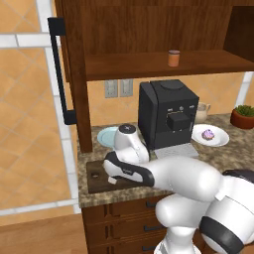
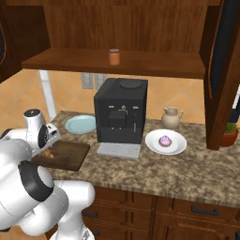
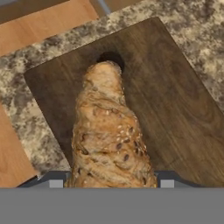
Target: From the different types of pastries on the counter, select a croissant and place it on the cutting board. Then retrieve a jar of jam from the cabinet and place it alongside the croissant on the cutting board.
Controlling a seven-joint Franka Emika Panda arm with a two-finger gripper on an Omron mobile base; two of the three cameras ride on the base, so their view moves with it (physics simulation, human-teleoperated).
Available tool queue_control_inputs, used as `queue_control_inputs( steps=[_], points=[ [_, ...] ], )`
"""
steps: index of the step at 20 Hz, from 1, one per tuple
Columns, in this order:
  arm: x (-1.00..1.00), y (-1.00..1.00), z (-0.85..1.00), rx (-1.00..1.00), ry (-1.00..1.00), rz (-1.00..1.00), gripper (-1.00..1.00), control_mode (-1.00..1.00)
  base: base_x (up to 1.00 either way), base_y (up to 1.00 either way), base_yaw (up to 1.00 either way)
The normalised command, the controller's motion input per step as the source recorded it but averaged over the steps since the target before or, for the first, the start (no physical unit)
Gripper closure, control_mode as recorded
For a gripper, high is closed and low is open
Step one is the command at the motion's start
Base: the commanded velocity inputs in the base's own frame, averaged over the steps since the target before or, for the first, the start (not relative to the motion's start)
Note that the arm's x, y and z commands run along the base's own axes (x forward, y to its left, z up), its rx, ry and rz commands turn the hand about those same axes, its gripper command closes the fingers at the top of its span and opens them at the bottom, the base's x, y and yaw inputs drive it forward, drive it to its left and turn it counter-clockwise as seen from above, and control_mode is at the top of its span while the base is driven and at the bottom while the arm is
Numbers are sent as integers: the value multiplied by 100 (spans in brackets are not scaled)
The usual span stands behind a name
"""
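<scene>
Golden-brown, flaky and tapered, the croissant sits clamped between the fingers just over the dark brown wooden cutting board, so the placing step is in hand, and next they should lower it and let go.

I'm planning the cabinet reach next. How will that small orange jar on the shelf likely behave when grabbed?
The jar of jam looks rigid, so it should hold its shape under a grip. It stands upright on the cabinet shelf with bare shelf around it, so a glancing push might tip it. Being round, it would probably roll if knocked over.
</scene>
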Motion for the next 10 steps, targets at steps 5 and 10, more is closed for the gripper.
queue_control_inputs(
  steps=[5,10],
  points=[
    [18,0,-11,-3,-4,0,100,-100,0,0,0],
    [16,0,-19,-4,-2,0,-100,-100,0,0,0]
  ],
)
